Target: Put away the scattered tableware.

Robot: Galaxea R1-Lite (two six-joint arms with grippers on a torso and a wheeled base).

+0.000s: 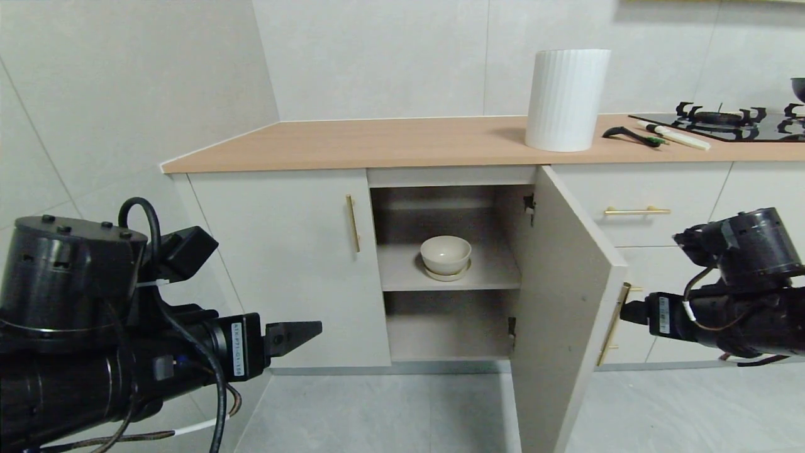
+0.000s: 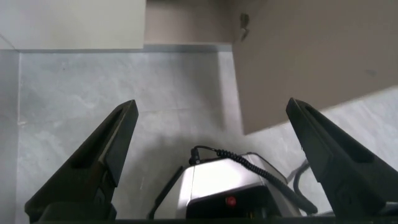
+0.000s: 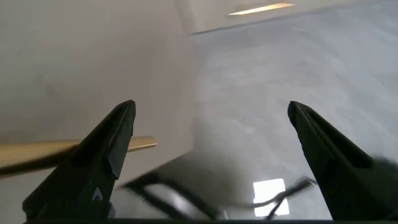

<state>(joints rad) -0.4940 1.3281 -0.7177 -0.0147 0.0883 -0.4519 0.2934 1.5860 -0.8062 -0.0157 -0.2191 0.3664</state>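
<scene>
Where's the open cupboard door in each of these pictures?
Head view: cabinet door, standing open right of the bowl.
Left wrist view: the beige panel over the floor.
Right wrist view: the pale surface bearing the gold handle.
Shared landmark: the grey floor.

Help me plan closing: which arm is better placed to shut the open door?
Right: the right gripper is open beside the gold handle of the open door; the left gripper sits before the closed door.
</scene>
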